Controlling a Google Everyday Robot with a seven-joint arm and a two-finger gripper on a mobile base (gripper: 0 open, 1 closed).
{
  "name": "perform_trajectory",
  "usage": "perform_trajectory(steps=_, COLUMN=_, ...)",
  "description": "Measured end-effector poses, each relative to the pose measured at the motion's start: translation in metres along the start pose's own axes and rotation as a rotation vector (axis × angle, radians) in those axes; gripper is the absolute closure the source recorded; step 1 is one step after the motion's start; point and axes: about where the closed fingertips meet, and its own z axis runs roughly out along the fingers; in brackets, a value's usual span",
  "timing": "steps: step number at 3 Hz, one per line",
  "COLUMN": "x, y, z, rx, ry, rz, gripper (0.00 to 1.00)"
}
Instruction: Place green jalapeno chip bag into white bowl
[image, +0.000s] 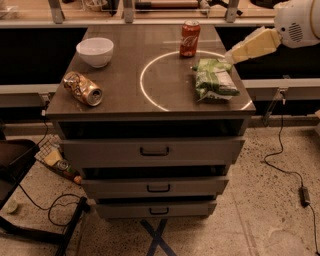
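Observation:
The green jalapeno chip bag (215, 79) lies flat on the right side of the cabinet top, partly over a white circle line. The white bowl (95, 51) stands upright at the back left of the top. My gripper (233, 55) comes in from the upper right on a cream-coloured arm (255, 45). Its tip hangs just above and beyond the back right corner of the bag. It does not hold anything that I can see.
A red soda can (190, 38) stands upright behind the bag. A crushed tan can (82, 88) lies on its side at the front left. The drawer cabinet (152, 150) has three drawers. Cables and a black chair base lie on the floor.

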Motion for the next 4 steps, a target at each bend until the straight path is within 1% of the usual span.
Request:
perform_trajectory(steps=1, x=0.000, y=0.000, z=0.000, rx=0.000, ry=0.000, rz=0.000, gripper=0.00)
perform_trajectory(steps=2, x=0.027, y=0.016, z=0.038, rx=-0.058, ry=0.016, rz=0.089, gripper=0.00)
perform_trajectory(steps=3, x=0.061, y=0.024, z=0.075, rx=-0.102, ry=0.037, rz=0.179, gripper=0.00)
perform_trajectory(steps=4, x=0.083, y=0.033, z=0.104, rx=-0.140, ry=0.048, rz=0.245, gripper=0.00)
